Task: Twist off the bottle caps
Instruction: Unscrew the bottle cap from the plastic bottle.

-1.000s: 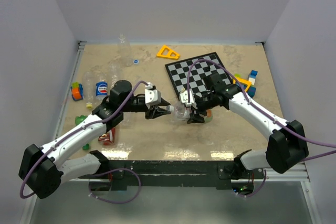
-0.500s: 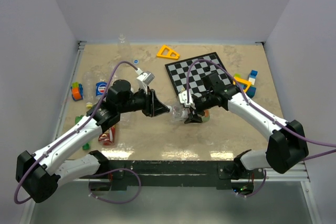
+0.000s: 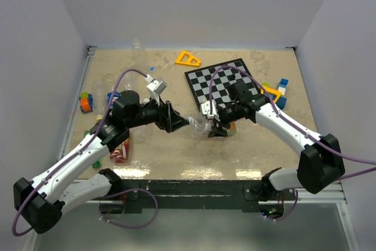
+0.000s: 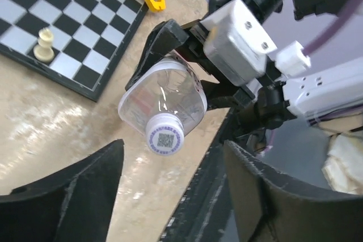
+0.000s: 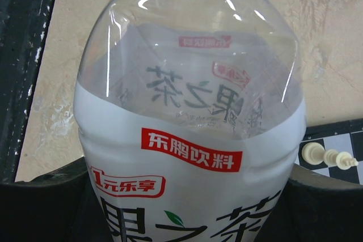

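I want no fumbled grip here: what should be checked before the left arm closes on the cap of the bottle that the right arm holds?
1. Right gripper clamped on the clear plastic bottle with the white label: ok.
2. Small white round screw cap on the bottle's neck: ok, not yet off.
3. Left gripper open wider than the cap: ok.
4. Cap lined up with the gap between the left fingers: ok, roughly centred.
5. Left fingers touching the cap: not ok, apart from it.
6. How loose the cap is: cannot tell.
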{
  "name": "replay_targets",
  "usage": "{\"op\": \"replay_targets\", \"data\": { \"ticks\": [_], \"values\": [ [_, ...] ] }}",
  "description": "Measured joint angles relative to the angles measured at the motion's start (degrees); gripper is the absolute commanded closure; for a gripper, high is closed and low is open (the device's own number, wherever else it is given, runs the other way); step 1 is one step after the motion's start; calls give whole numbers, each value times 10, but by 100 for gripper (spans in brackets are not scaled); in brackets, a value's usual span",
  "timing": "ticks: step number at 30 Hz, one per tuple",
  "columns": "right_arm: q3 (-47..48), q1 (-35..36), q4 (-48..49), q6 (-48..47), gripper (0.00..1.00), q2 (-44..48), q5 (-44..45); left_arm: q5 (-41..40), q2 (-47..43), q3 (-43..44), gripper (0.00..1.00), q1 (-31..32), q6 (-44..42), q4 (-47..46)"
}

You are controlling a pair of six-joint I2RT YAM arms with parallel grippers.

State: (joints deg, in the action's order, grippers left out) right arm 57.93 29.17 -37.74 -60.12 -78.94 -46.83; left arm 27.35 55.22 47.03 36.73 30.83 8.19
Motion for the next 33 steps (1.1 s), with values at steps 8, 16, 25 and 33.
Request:
{"op": "replay_targets", "data": {
  "ticks": [8,16,25,33],
  "values": [
    [0,-1,-5,0,91,-3,9,-23,-77,-3,2,0,-164,13],
    [0,-1,-8,-1,91,-3,9,-30,-170,-66,1,0,-342,-3],
    [0,-1,-9,-2,91,-3,9,22,-125,-68,2,0,-445,-13],
    [0,-1,-9,-2,91,-3,9,65,-108,-66,2,0,-543,-19]
  ]
}}
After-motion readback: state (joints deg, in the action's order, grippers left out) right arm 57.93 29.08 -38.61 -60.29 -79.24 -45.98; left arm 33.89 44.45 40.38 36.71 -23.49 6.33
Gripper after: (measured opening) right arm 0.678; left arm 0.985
